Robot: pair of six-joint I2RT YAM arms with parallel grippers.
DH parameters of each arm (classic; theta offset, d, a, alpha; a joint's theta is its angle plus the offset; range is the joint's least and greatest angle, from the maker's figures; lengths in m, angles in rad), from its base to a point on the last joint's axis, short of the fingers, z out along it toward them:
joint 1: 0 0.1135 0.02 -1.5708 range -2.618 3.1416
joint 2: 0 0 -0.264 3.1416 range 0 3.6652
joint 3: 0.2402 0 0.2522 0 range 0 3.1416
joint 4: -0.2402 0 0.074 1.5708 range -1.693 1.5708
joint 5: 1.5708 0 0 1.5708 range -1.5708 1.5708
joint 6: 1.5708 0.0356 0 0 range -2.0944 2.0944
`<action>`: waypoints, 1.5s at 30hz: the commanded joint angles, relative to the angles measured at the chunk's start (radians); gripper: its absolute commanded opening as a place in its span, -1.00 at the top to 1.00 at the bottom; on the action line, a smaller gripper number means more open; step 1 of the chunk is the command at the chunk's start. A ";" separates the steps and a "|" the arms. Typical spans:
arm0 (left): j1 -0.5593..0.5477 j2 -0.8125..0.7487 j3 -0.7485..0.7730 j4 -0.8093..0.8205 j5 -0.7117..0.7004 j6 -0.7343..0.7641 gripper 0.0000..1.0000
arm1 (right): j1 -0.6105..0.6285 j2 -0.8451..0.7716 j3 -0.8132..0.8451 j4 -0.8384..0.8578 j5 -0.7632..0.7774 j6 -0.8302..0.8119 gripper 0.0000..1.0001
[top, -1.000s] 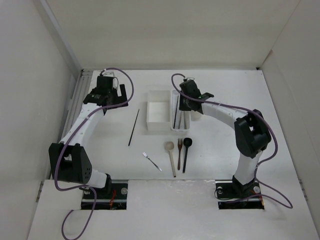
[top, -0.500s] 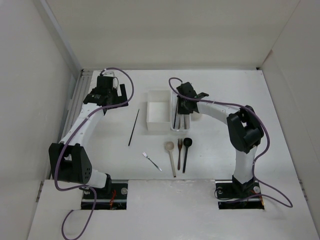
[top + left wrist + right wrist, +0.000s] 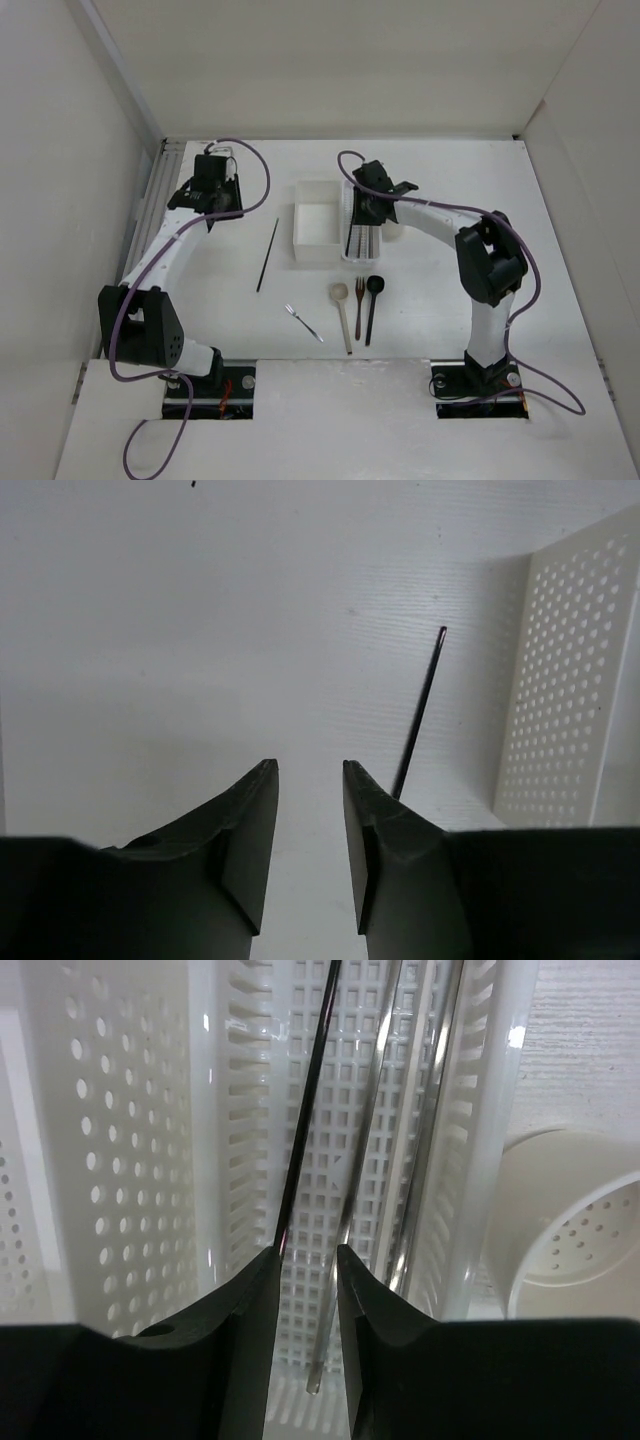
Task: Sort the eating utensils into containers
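Right wrist: hovering right gripper [image 3: 307, 1260] over perforated tray [image 3: 245, 1110], hiding end of dark chopstick [image 3: 305, 1110], can't tell if gripping tbh. Holding left gripper [image 3: 310, 770] slightly ajar.

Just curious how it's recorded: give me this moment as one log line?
right tool over perforated tray, dark chopstick at its tip, grip unclear | left tool open, empty | another chopstick lying on table

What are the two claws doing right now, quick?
Left gripper: open, empty.
Right gripper: slightly open over the tray, dark chopstick beside one finger, not clamped.
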 commanded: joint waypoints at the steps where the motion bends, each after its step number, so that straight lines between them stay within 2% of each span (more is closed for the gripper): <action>1: -0.004 -0.031 -0.036 0.021 0.069 0.052 0.45 | -0.008 -0.067 0.052 -0.003 0.024 0.009 0.30; 2: -0.014 -0.019 -0.054 0.021 0.085 0.067 0.51 | -0.008 -0.079 0.064 -0.003 0.036 0.009 0.30; 5: -0.084 0.027 -0.098 0.021 0.111 0.144 0.46 | -0.008 -0.141 0.086 -0.003 0.055 0.000 0.30; 6: -0.101 0.041 -0.123 0.021 0.111 0.159 0.25 | -0.008 -0.158 0.086 0.007 0.055 -0.015 0.30; 9: -0.136 0.095 -0.152 0.021 0.132 0.193 -0.16 | 0.002 -0.216 0.106 0.007 0.100 -0.042 0.30; 10: -0.136 0.108 -0.152 0.033 0.132 0.193 -0.23 | 0.002 -0.245 0.106 0.007 0.101 -0.042 0.30; 13: -0.136 0.170 -0.132 0.034 0.119 0.193 -0.23 | 0.002 -0.285 0.096 0.017 0.124 -0.051 0.30; 16: -0.136 0.227 -0.094 0.024 0.128 0.193 -0.13 | 0.002 -0.328 0.077 0.039 0.124 -0.051 0.30; 21: -0.155 0.291 -0.080 0.024 0.157 0.193 -0.13 | 0.002 -0.371 0.041 0.048 0.144 -0.051 0.30; 25: -0.155 0.349 -0.080 0.037 0.116 0.159 -0.11 | -0.008 -0.405 0.021 0.048 0.165 -0.042 0.30; 29: -0.155 0.412 -0.060 0.026 0.027 0.138 0.11 | -0.008 -0.425 0.003 0.048 0.165 -0.042 0.28; 30: -0.155 0.423 -0.060 0.026 0.027 0.138 0.28 | -0.008 -0.425 0.003 0.048 0.174 -0.042 0.28; 31: -0.155 0.434 -0.060 0.017 0.027 0.138 0.84 | -0.017 -0.425 0.003 0.048 0.174 -0.042 0.28; 32: -0.155 0.454 -0.060 0.017 0.027 0.138 1.00 | -0.017 -0.434 0.003 0.048 0.174 -0.042 0.28; 37: -0.054 0.432 -0.018 -0.017 0.123 0.126 1.00 | -0.005 -0.434 0.003 0.088 0.130 -0.094 0.28; 39: 0.000 0.373 0.013 -0.026 0.149 0.126 1.00 | 0.009 -0.443 -0.009 0.123 0.089 -0.175 0.16; 42: 0.037 0.270 0.122 -0.046 0.203 0.126 1.00 | 0.018 -0.452 -0.035 0.227 -0.095 -0.279 -0.05; 43: 0.037 0.245 0.159 -0.046 0.224 0.126 1.00 | 0.018 -0.452 -0.035 0.279 -0.208 -0.298 -0.12; 44: 0.037 0.222 0.197 -0.055 0.234 0.115 1.00 | 0.032 -0.452 -0.035 0.298 -0.255 -0.313 -0.34; 45: 0.037 0.199 0.276 -0.055 0.252 0.115 1.00 | 0.043 -0.452 -0.011 0.307 -0.286 -0.324 -0.46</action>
